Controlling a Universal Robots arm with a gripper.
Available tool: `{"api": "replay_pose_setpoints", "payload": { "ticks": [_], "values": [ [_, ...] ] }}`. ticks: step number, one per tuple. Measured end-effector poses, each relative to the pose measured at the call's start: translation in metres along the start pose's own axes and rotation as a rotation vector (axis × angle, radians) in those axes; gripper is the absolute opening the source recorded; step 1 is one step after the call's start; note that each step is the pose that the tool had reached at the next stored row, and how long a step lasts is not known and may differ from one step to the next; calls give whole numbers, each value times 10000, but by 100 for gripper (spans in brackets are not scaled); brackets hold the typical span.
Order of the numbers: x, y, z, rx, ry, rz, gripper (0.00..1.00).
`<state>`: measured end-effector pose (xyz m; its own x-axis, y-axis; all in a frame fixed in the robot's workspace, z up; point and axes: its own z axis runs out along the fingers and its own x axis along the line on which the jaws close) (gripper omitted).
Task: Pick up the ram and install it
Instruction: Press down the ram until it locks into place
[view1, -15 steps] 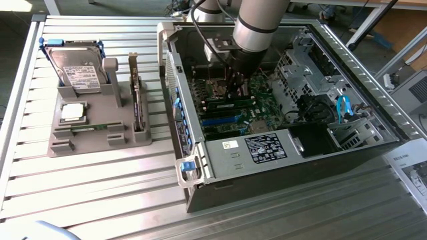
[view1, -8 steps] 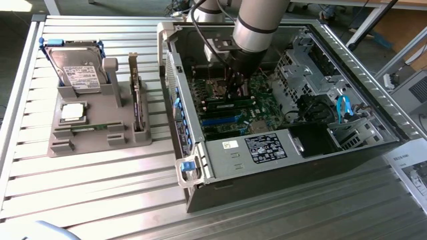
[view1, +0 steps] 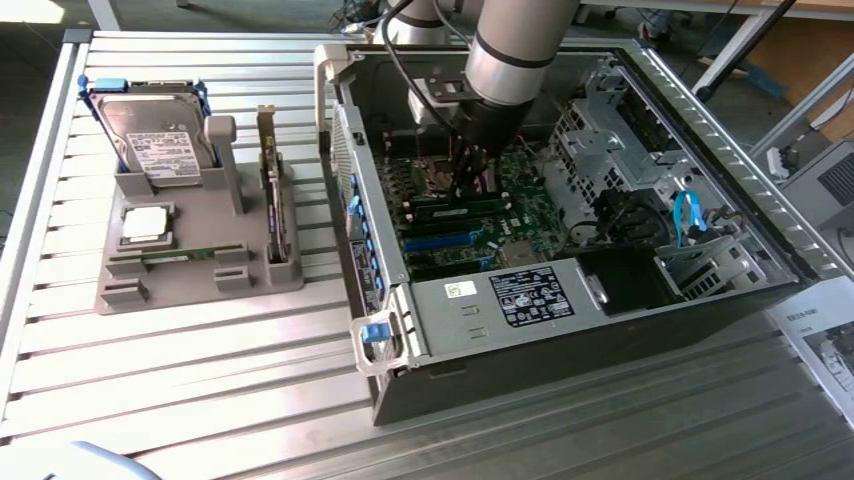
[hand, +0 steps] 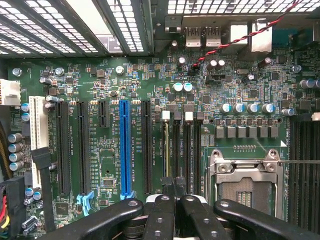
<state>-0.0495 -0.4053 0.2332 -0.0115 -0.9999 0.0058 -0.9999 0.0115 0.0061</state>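
Arm: reached down into the open computer case (view1: 587, 300) from twelve o'clock in the exterior view, the gripper (view1: 467, 185) lowered over the motherboard (view1: 514, 215).
Fingers: seen pressed together in the wrist view, the tips (hand: 173, 182) met directly over the memory slots (hand: 181, 145); nothing is seen pinched between them.
Ram: one green stick (hand: 166, 150) is seen seated on edge in the slot bank, just ahead of the fingertips, between the black expansion slots and the CPU socket (hand: 245, 182).
Blue slot (hand: 125, 147): placed at nine o'clock of the fingertips in the wrist view, well apart from them.
Holder tray (view1: 200, 255): laid on the table at nine o'clock of the case in the exterior view, with a hard drive (view1: 154, 140) stood upright in it.
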Motion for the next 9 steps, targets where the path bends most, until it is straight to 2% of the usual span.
{"api": "replay_pose_setpoints", "payload": {
  "ticks": [9],
  "values": [
    [0, 0, 7, -1, 0, 0, 10]
  ]
}}
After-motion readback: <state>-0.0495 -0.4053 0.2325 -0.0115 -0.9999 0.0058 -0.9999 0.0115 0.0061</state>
